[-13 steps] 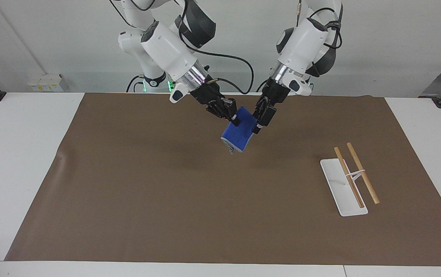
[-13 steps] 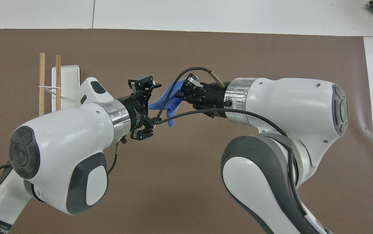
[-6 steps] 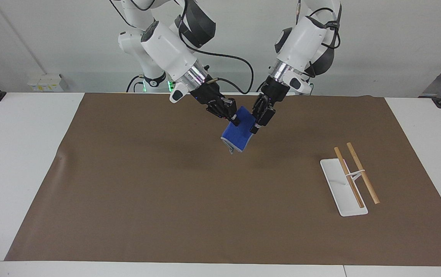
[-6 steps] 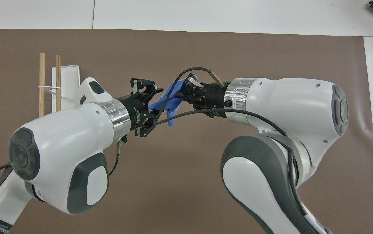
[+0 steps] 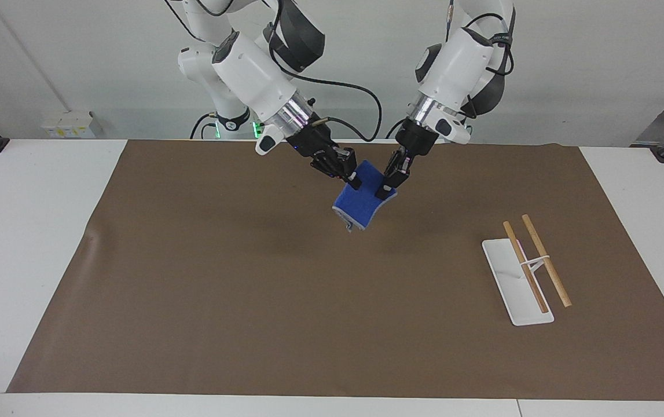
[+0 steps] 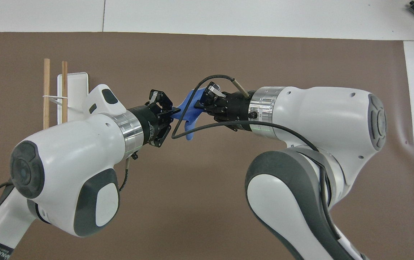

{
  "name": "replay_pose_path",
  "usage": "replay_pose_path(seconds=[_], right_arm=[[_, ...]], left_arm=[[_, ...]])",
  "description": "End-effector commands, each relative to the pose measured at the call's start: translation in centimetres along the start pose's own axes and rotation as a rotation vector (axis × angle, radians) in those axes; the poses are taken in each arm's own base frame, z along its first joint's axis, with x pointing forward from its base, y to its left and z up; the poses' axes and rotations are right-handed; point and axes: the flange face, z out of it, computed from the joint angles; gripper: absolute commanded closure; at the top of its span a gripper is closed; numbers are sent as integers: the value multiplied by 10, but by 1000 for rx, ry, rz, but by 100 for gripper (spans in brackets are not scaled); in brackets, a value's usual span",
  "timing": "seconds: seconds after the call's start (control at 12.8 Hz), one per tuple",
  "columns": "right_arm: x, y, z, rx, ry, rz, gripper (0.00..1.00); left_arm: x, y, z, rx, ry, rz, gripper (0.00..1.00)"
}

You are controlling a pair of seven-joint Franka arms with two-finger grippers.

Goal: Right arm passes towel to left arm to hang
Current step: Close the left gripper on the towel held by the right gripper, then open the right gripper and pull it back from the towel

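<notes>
Towel (image 5: 359,201) hanging mid-air, clamped between right gripper (image 5: 353,178) and left gripper (image 5: 388,189) at opposite upper corners.

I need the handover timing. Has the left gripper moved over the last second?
Yes. The left gripper has closed onto the towel; against the rack it hardly shifted. The right gripper holds the towel too.

We note a bright-blue towel (image 5: 360,202) with a thin pale-grey edge, set against the plain brown mat (image 5: 250,289) that covers a white table (image 5: 30,231). Both arms are white with dark-grey joint caps and silver wrist rings, ending in the black left gripper (image 5: 386,191) and black right gripper (image 5: 355,184). At the lower right of the facing view, the rack (image 5: 517,284) shows a white base and two light-wood rods.
</notes>
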Motion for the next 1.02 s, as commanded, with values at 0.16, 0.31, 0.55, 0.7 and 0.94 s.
replay_pose_path(seconds=[0.16,0.31,0.55,0.7,0.94], right_arm=[[5,10,-11,-22,-5,19,81],[13,20,-15,-68,13,6,27],[15,28,-14,-205,67,-108,12],[22,38,-23,-343,130,-207,2],[27,53,-44,-544,183,-318,0]], left_arm=[[23,1,-3,-19,18,140,100],[41,5,-6,-18,35,227,100],[87,18,-17,-33,73,317,100],[123,23,-26,-35,108,371,100],[184,33,-49,-40,171,484,100]])
